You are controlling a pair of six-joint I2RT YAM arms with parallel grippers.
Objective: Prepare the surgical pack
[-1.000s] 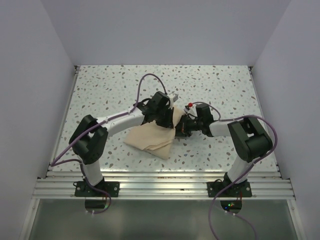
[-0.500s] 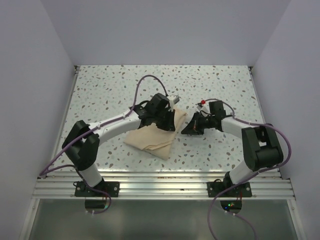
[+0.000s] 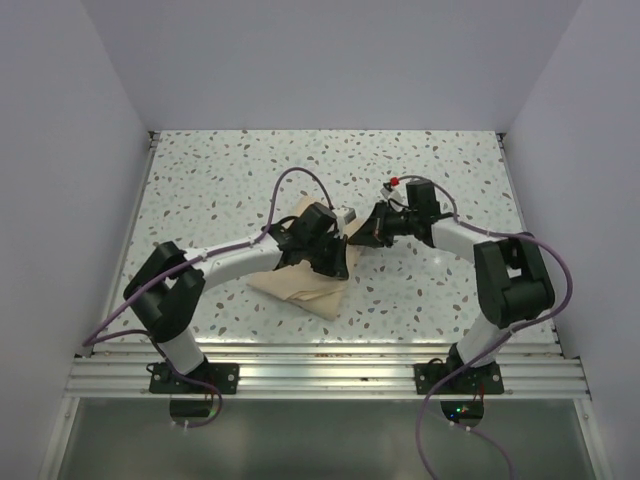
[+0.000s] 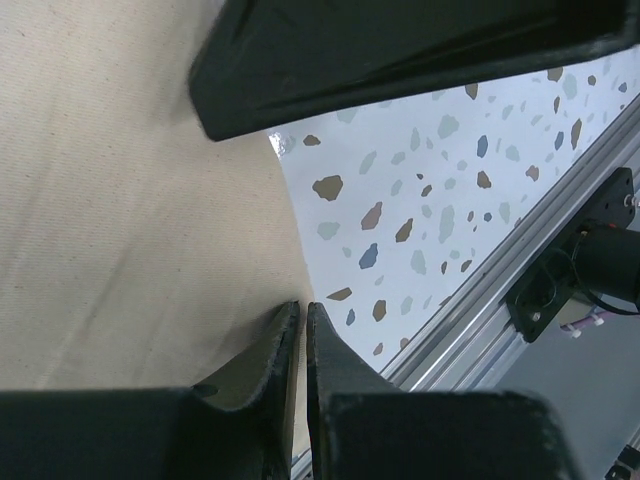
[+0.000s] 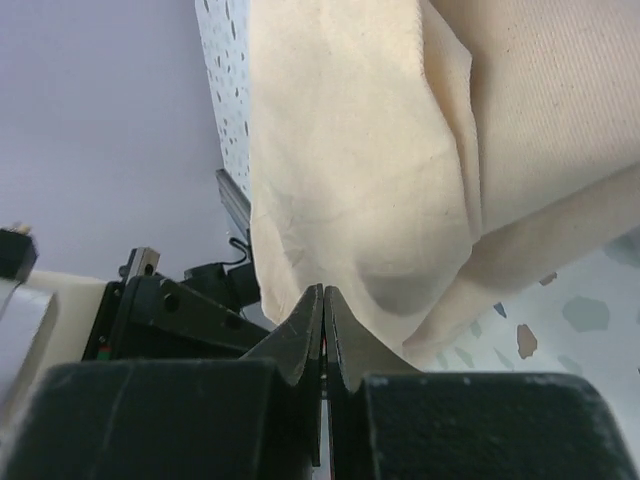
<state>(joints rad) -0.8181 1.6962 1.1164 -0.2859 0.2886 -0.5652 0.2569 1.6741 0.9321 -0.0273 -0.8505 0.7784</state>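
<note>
The surgical pack shows as a folded tan wrap sheet (image 3: 296,286) lying on the speckled table (image 3: 220,180) between the arms. Its metal tray and gauze are hidden. My left gripper (image 3: 335,264) rests on the sheet's right side, and its jaws (image 4: 302,305) pinch a thin layer at the sheet's edge (image 4: 120,200). My right gripper (image 3: 361,233) is shut, its tips (image 5: 323,290) pressed against a bulging fold of the sheet (image 5: 350,150) with nothing between them.
An aluminium rail (image 3: 320,365) runs along the near table edge, also seen as a rail (image 4: 470,320) close to the left fingers. Plain walls enclose the left, back and right. Purple cables (image 3: 290,185) loop above both arms. The left gripper's black body (image 5: 170,312) sits close behind the fold.
My right gripper drew back to the right off the sheet, then swung up and left against its upper right corner. The left gripper slid slightly toward the near edge.
</note>
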